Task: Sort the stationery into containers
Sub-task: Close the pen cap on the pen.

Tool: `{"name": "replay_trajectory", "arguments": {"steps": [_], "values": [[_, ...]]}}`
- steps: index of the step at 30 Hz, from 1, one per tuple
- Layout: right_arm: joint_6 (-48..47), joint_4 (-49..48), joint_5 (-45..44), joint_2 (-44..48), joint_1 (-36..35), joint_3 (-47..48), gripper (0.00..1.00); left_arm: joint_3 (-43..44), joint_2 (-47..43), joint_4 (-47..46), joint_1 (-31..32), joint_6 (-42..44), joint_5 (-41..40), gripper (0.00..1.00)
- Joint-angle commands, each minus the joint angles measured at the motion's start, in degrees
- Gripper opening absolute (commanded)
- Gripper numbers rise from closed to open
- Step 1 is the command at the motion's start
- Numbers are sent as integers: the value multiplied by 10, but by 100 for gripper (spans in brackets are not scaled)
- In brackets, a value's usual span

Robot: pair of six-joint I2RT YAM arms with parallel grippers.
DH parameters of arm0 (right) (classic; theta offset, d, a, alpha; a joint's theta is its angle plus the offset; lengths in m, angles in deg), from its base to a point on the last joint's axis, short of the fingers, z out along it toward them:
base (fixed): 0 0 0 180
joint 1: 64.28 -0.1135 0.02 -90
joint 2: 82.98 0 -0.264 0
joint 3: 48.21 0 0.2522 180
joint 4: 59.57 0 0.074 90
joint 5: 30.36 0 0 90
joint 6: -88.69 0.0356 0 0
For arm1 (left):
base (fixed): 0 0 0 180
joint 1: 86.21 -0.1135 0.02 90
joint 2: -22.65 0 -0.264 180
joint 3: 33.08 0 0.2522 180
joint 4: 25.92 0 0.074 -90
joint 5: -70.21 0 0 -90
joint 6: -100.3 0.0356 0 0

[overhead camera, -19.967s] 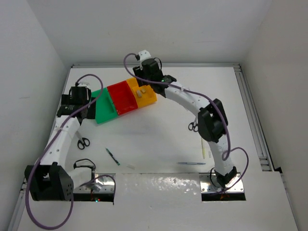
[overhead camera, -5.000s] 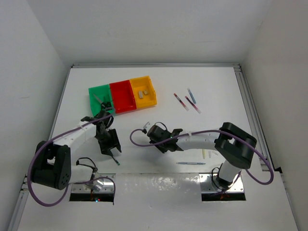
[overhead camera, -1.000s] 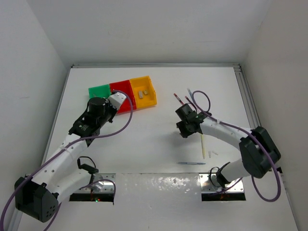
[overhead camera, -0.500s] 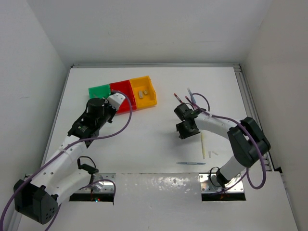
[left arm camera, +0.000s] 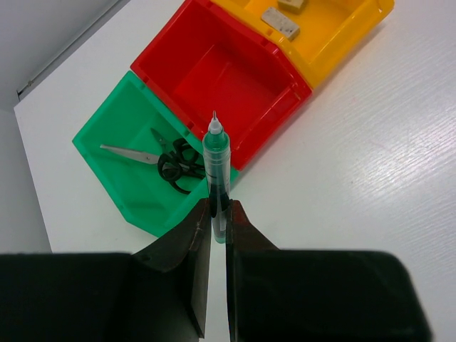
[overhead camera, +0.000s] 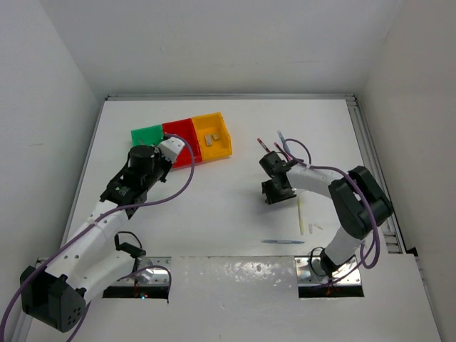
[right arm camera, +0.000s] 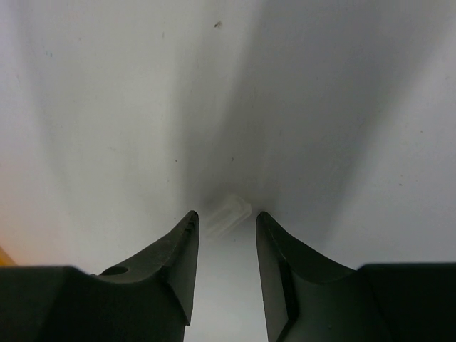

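The left gripper (left arm camera: 217, 210) pinches a green pen (left arm camera: 216, 160), tip toward the red bin (left arm camera: 228, 85), likely its destination; the right gripper (right arm camera: 226, 216), spread, straddles a pale piece (right arm camera: 229, 212) for pickup.

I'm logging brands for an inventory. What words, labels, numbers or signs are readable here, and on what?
No text can be read in any view.
Green pen in the left pincer: no print visible.
Grey eraser in the yellow bin: any marking is too small to read.
Scissors in the green bin: no lettering visible.
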Motion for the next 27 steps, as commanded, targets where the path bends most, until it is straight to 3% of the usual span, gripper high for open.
{"name": "replay_trajectory", "arguments": {"steps": [1, 6, 9, 10, 13, 18, 19, 22, 23, 24, 27], "values": [[116, -12, -6, -4, 8, 14, 37, 1, -12, -8, -8, -13, -5, 0], [92, -3, -5, -25, 20, 17, 35, -1, -14, -6, -9, -15, -6, 0], [66, 15, -17, -34, 23, 17, 19, -3, -16, -6, -7, -11, 2, 0], [59, 22, -17, -36, 22, 14, 10, -5, -16, -6, -8, -10, 7, 0], [42, 15, -15, -39, 22, -1, 0, -9, -14, -13, -8, -14, 19, 0], [-43, -33, -57, -27, 22, -23, 0, -9, -7, -37, -5, -43, 45, 0], [-77, -64, -68, -20, 23, -19, 0, -8, -6, -39, -5, -46, 53, 0], [-326, -161, -109, 2, 13, 13, 0, -1, -5, -47, -4, -67, 118, 0], [-455, -175, -135, 10, 6, 28, 0, 2, -4, -49, -5, -75, 135, 0], [-509, -186, -146, 19, -13, 53, 0, 10, -4, -50, -5, -87, 151, 0], [-690, -235, -114, 64, -23, 99, 0, 29, -2, -60, -5, -118, 220, 0]]}}
